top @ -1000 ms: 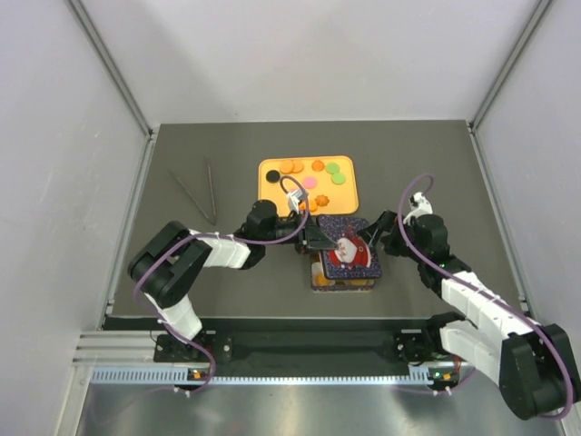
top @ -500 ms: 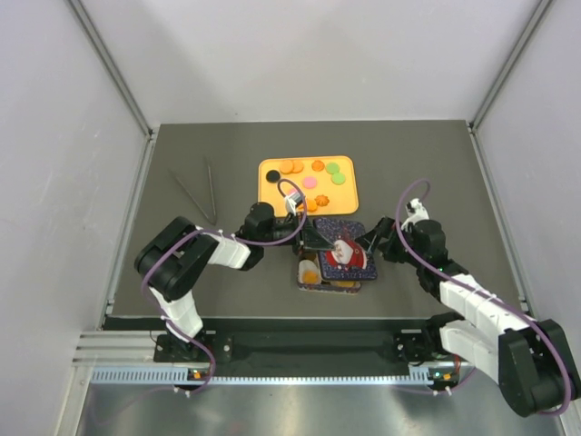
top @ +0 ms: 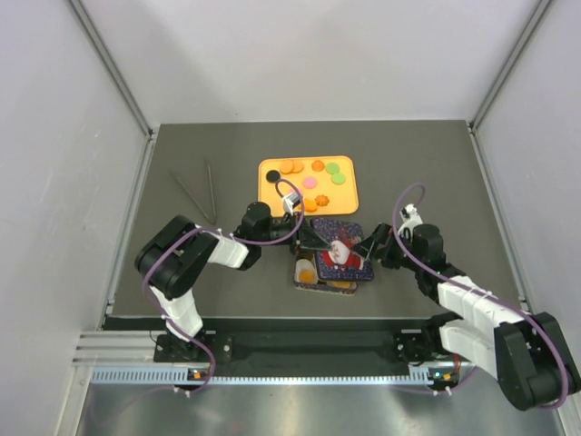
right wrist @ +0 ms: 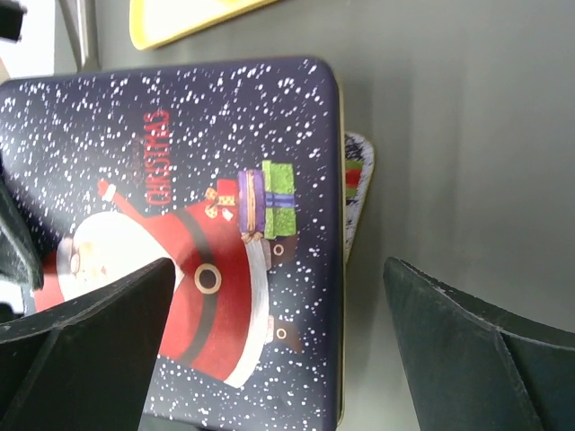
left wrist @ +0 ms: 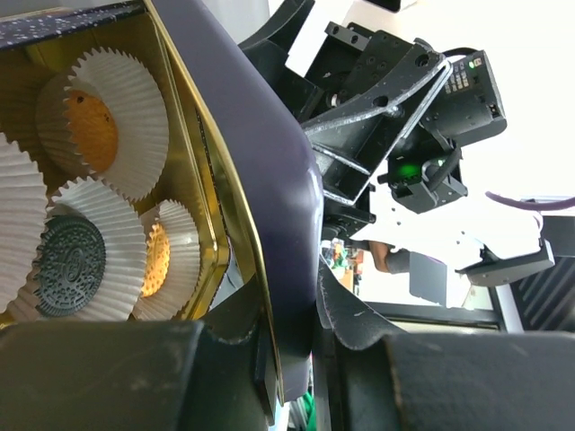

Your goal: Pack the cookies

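Loose cookies (top: 309,183), mostly orange with some green, pink and black, lie on the yellow tray (top: 272,194). In front of it stands a cookie tin (top: 320,282) with white paper cups; the left wrist view shows orange cookies (left wrist: 90,130) and a black one (left wrist: 70,265) in the cups. The Santa lid (top: 338,252) lies tilted over the tin. My left gripper (top: 307,238) is shut on the lid's left edge (left wrist: 269,180). My right gripper (top: 374,247) is open and empty, its jaws either side of the lid's right part (right wrist: 180,251).
Metal tongs (top: 200,193) lie at the far left of the dark table. The tin's base pokes out beside the lid in the right wrist view (right wrist: 359,180). Grey walls close in the left, right and back.
The lid and the tin have shifted left with my left gripper. The tin's left part with an orange cookie now shows from under the lid. My right gripper has followed to the left.
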Motion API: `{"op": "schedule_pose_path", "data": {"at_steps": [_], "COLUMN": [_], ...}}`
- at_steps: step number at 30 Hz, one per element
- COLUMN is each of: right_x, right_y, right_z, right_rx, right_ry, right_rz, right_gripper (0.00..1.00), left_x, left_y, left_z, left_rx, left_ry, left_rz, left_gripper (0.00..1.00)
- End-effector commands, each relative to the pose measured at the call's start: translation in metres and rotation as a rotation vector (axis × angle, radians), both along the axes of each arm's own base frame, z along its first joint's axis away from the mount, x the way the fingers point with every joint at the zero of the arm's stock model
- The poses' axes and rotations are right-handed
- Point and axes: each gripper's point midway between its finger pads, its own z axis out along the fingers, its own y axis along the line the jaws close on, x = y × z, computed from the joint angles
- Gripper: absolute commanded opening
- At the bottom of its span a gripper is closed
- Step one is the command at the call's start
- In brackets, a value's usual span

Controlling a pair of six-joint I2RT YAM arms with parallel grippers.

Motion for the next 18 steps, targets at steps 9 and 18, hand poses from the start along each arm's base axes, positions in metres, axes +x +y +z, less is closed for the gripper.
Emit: {"op": "schedule_pose_path", "data": {"at_steps": [9,18], "right_x": [-0.002,-0.007], "right_y": [0.026,0.029], "right_z": [0.021,0.016], "right_rx": [0.118,0.136], "right_ry": [-0.055,-0.032], "right_rz": [0.124,0.146], "right_gripper": [1.00,0.87], "left_x": [-0.007,-0.005], "left_y": [0.010,0.014], "left_z": [0.021,0.020], "left_rx": [-0.083,-0.074], "left_ry": [-0.051,-0.050], "left_rz": [-0.079,-0.089], "left_gripper": [0.01,0.01]}}
